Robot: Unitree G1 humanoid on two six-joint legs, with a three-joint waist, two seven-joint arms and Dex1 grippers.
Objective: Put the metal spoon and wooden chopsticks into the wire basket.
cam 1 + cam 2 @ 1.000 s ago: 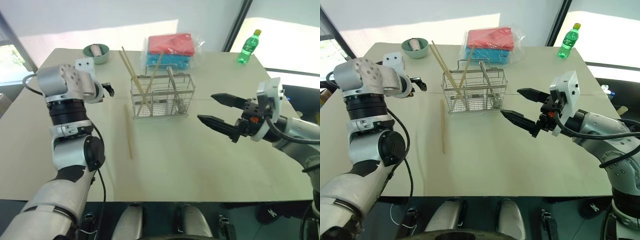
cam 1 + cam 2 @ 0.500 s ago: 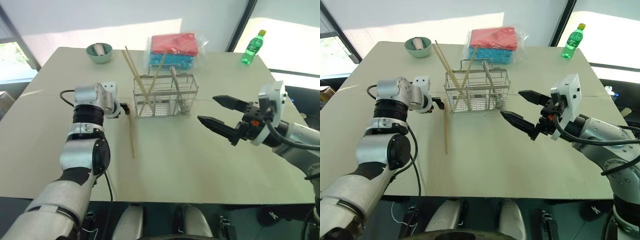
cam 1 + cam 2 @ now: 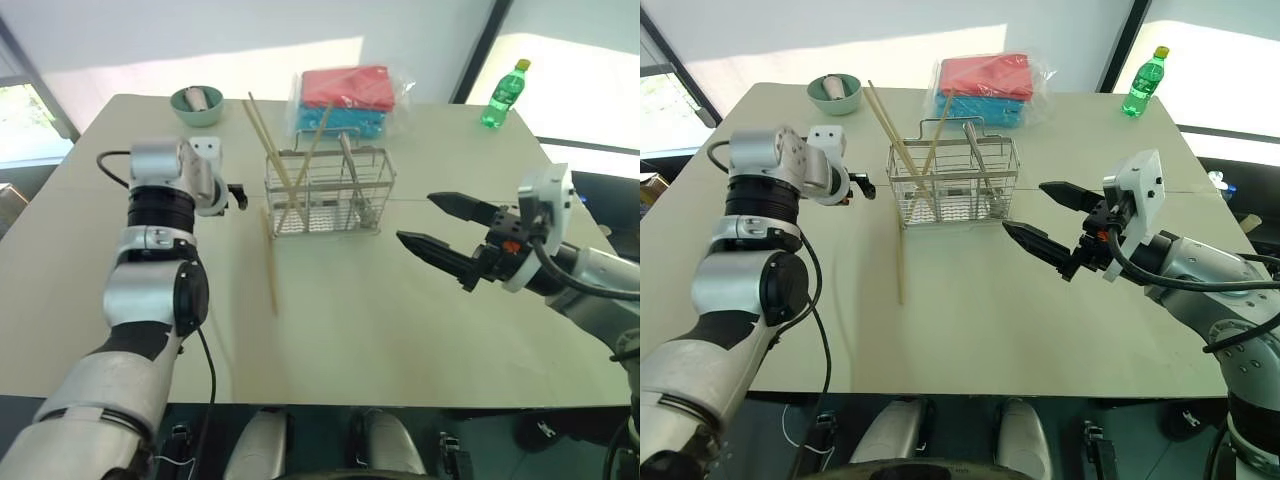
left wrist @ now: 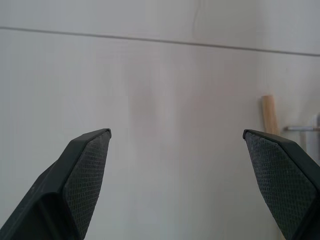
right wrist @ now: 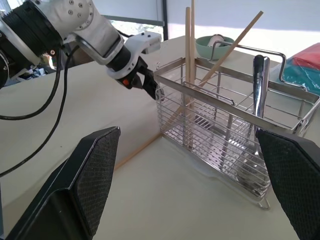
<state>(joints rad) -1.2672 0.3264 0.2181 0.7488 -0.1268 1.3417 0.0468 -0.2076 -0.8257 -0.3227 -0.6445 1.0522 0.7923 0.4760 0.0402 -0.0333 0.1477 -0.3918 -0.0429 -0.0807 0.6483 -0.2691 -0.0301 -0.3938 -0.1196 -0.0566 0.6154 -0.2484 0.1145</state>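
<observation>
The wire basket (image 3: 325, 190) stands at the table's middle back. The metal spoon (image 5: 259, 85) stands upright in its right compartment, and wooden chopsticks (image 3: 262, 135) lean out of its left side. One more chopstick (image 3: 270, 265) lies flat on the table, in front of the basket's left corner. My left gripper (image 3: 238, 192) hangs open just left of the basket, near the lying chopstick's far end (image 4: 270, 114), holding nothing. To the right of the basket my right gripper (image 3: 415, 217) is open and empty, pointing at it.
A green bowl (image 3: 196, 103) sits at the back left. Behind the basket lies a red and blue packaged stack (image 3: 345, 100), and a green bottle (image 3: 500, 93) stands at the back right. The table's front edge (image 3: 320, 402) runs close to me.
My left gripper dropped toward the table beside the lying chopstick, then rose a little. That chopstick now lies slightly nearer the basket. The right arm has stayed still.
</observation>
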